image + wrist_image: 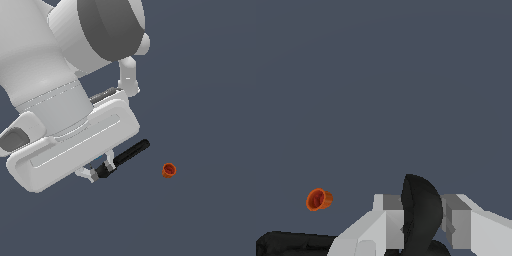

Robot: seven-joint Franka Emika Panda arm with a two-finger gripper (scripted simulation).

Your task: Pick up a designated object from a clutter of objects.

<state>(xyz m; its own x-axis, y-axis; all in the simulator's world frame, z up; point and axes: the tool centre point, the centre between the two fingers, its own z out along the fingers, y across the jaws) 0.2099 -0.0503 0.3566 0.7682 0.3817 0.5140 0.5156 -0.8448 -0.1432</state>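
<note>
White Franka arm fills the upper part of the exterior view toward that view's left, its broad white hand housing tilted; the two-finger gripper (98,171) sits under the housing's lower edge, short pale fingers (86,173) just showing; the black spring clamp with long dark handles (131,152) is caught between them; one straight black handle runs out from the gripper up toward the exterior view's right, its far end free; a second handle cannot be made out in this view, nor the orange jaw tips.

Wrist view: grey finger pads (392,202) stand on either side of a rounded black clamp part (421,215), pressing on it from both flanks; jaws clenched on the clamp; another black stretch of the clamp lies off to the side of the gripper (423,220), partly cut by the frame edge.

A small orange cup (169,170) stands upright on the plain slate-blue ground (210,90); relative to the clamp it lies apart, beyond the handle's free end toward the exterior view's right; not touching; in the wrist view the cup (318,199) shows its open mouth, well apart from the fingers.

Whether the clamp is off the ground cannot be told.
</note>
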